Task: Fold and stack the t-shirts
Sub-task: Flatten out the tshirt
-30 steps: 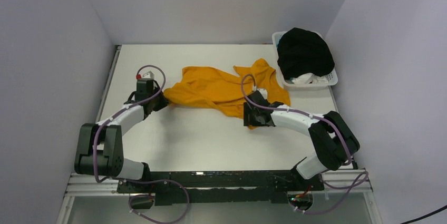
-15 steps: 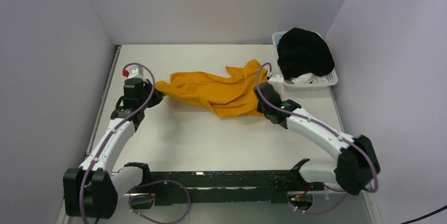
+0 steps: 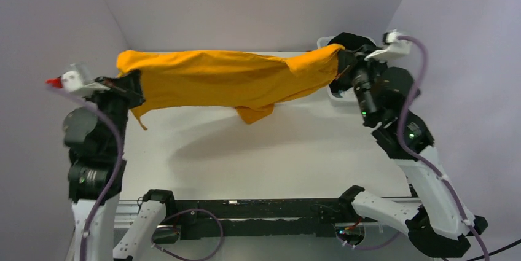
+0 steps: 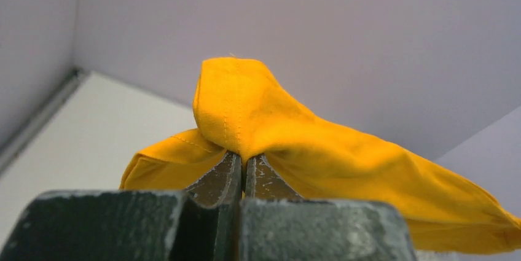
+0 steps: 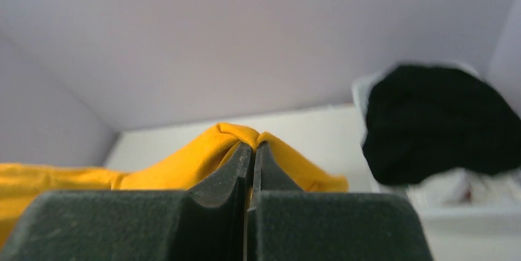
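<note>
Two pinches: left tool [image 3: 136, 84] and right tool [image 3: 340, 64] each clamped on the orange shirt [image 3: 215, 80], strung up above the desk [image 3: 295, 150] (middle sagging). Pull wider and a bunched corner could slip out

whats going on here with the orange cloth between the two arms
The two robot arms hold a mustard-orange short-sleeved cloth t-shirt stretched out between them in the air above the white table. The left gripper is shut on one end and the right gripper on the other. The shirt sags in the middle and is not yet folded. A black garment sits heaped in the white plastic basket at the far right.
</note>
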Tool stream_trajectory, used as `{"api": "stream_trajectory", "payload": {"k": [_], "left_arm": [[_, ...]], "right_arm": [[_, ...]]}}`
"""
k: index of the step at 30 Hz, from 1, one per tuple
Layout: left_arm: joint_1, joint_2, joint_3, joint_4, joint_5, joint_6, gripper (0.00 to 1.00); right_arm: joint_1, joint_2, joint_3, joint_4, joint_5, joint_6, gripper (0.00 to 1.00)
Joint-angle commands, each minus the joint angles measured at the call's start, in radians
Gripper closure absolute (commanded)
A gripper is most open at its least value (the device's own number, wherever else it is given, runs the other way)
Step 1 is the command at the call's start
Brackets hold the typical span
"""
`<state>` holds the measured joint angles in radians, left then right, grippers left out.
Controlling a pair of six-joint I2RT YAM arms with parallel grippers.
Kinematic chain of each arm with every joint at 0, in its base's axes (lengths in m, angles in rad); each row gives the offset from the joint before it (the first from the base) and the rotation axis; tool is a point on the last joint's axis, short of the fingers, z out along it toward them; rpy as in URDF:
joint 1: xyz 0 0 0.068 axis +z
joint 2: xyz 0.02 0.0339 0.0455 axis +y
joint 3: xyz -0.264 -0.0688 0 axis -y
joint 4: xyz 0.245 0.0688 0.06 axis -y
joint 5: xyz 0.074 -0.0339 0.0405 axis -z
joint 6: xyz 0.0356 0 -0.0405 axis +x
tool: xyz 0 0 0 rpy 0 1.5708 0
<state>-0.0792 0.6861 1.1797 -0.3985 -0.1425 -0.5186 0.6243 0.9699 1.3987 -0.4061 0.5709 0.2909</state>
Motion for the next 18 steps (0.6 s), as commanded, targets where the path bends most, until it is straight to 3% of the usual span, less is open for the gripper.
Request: {"api": "stream_trajectory", "payload": {"k": [1,9,13,18], "left_arm": [[-0.001,-0.067,0.171,-0.075,-0.079,0.059,1.0],[-0.001,-0.11,0.343,-0.092,-0.033,0.105,1.0],[-0.001,-0.071,0.397,-0.141,-0.067,0.107,1.0],[-0.001,-0.02,0.306,-0.115,-0.073,0.091,1.0]], "right_arm": [[0.0,-0.035,0.22,0.009,-0.205,-0.125,1.0],[0.0,0.046,0.519,0.022,-0.237,-0.249,1.0],[0.0,0.082,0.512,0.147,-0.169,-0.34,1.0],[-0.002,0.188,0.425,0.299,0.006,-0.478,1.0]]}}
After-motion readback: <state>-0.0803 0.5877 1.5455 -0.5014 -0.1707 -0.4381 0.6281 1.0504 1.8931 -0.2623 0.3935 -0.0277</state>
